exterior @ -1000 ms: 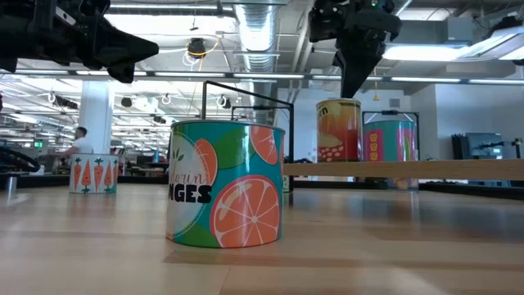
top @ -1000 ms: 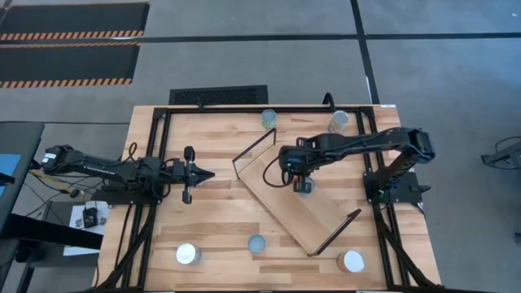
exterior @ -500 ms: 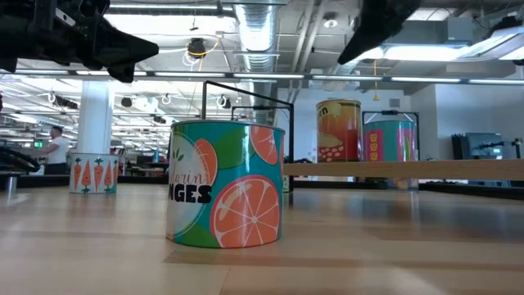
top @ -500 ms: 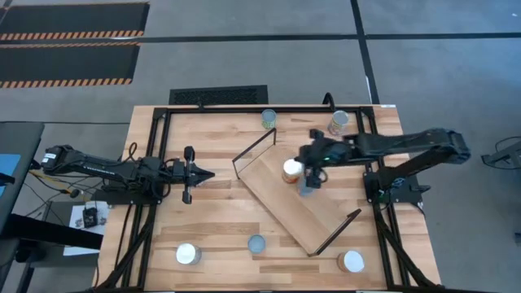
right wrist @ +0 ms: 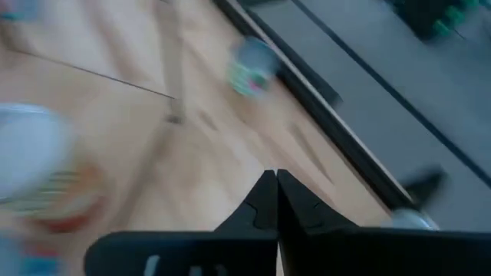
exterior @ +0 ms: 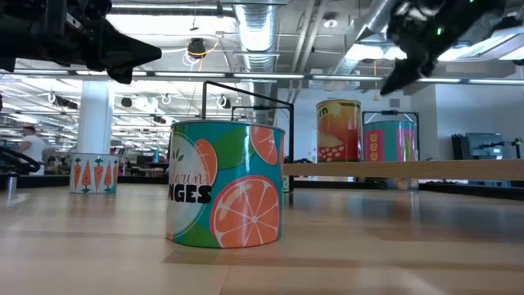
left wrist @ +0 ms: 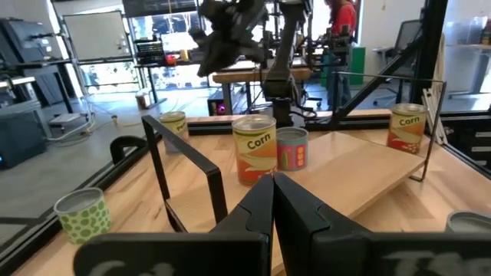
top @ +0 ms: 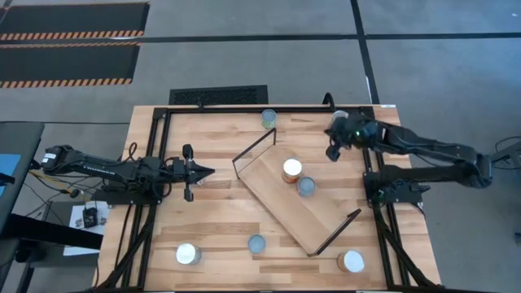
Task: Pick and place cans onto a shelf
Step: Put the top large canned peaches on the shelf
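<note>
Two cans point(top: 291, 170) upright on the shelf point(top: 321, 224), others on the table point(top: 220, 220).

The word "Corn" reads on the tall orange-and-yellow can point(left wrist: 255, 148) standing on the shelf point(left wrist: 360, 180) and again on a second corn can point(left wrist: 406, 128) on the table beyond the shelf's far end, while the orange-printed can point(exterior: 226, 194) on the tabletop point(exterior: 368, 254) shows the letters "NGES".

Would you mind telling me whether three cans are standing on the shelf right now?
No, the high view shows only two cans standing on the shelf.
</note>
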Robot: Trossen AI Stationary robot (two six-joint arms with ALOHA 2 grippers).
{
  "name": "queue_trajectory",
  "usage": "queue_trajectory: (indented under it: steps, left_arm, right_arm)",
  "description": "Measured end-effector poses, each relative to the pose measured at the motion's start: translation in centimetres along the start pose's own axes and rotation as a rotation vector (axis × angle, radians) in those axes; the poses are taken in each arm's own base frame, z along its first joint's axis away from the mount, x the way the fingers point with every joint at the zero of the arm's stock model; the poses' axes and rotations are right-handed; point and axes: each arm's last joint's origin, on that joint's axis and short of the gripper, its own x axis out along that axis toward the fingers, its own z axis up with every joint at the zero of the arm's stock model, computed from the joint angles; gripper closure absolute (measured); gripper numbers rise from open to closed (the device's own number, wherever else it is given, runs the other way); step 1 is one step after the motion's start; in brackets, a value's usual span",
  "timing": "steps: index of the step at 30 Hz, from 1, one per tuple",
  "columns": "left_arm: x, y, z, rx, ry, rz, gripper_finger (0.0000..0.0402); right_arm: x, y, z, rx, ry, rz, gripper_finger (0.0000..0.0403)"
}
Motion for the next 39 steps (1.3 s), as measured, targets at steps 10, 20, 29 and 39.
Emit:
queue_trajectory:
  steps: [10,20,29,39]
  left_arm:
    - [0.0,0.0,-0.1,0.009,0.007,0.001,0.0401]
    - [0.0,0.0,-0.1,0.009,0.008,0.003,0.0401]
    - [0.0,0.0,-0.1,0.009,0.008,0.003,0.0401]
    - [0.0,0.0,-0.1,0.01,0.008,0.003,0.0401]
  right_arm:
    - [4.6,-5.4,-1.6,0.239,0.164,-0.263,0.0338]
    - [8.2,-7.1,-2.9,0.299,0.296,-0.324,0.0257]
    - [10.5,-7.2,-3.5,0.286,0.357,-0.324,0.0235]
    - [10.6,-7.2,-3.6,0.256,0.376,-0.317,0.0313]
